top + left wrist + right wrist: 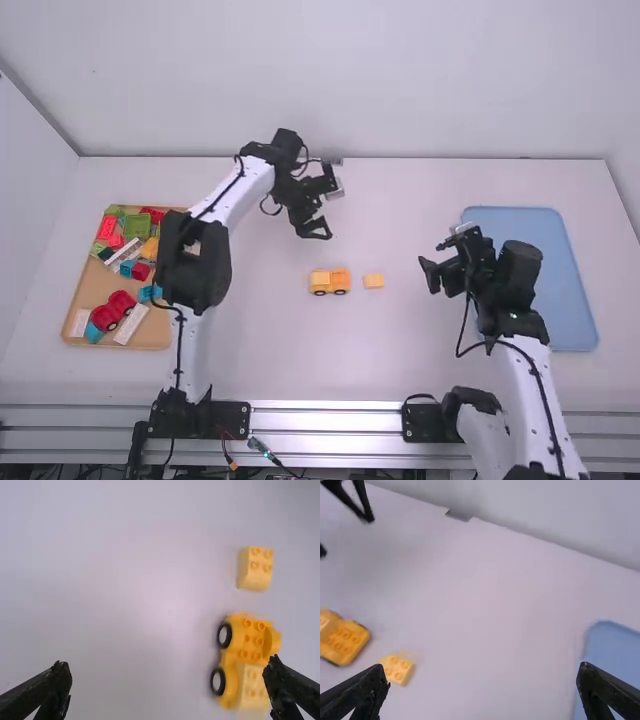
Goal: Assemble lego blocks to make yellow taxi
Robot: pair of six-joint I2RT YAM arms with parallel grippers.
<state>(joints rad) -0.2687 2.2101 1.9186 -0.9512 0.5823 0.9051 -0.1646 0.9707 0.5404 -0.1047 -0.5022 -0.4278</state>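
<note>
Evidently the car (341, 283) sits on its wheels (218, 681) on the bench (290, 355), one block (253, 686) aboard, bare studs (259, 641) up, presumably to take the loose brick (373, 281) just beside it. The right gripper (483, 671) hangs aside, spread and empty; beyond, the left gripper (168, 664), equally wide and empty, leaves room.
</note>
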